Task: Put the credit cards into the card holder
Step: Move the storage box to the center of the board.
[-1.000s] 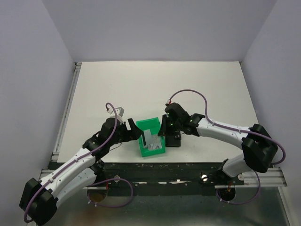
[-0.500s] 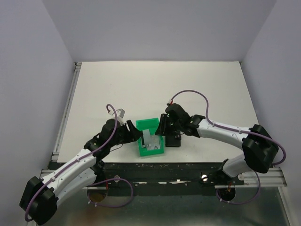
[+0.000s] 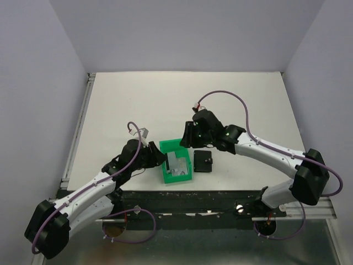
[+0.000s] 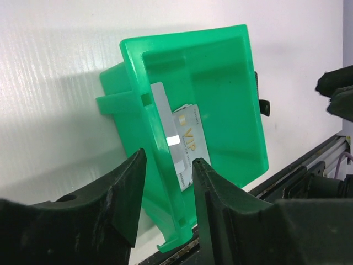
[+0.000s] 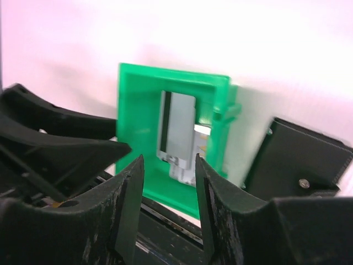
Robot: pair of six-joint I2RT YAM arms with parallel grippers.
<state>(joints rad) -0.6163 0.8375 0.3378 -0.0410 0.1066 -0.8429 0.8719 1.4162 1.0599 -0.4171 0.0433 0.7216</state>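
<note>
Gold "VIP" lettering on credit cards (image 4: 187, 141) in green bin (image 4: 182, 44); right pincer (image 5: 168, 165) spread, left pincer (image 4: 168, 165) also spread.

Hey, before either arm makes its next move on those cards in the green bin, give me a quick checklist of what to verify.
1. credit cards within reach, lying in the green bin: ok.
2. card holder open to take a card: not ok, it lies folded shut beside the bin.
3. right end effector empty, jaws apart, above the bin: ok.
4. left end effector clear of the bin: not ok, the bin's wall shows between its fingers.
5. The two end effectors apart from each other: ok, the bin lies between them.
</note>
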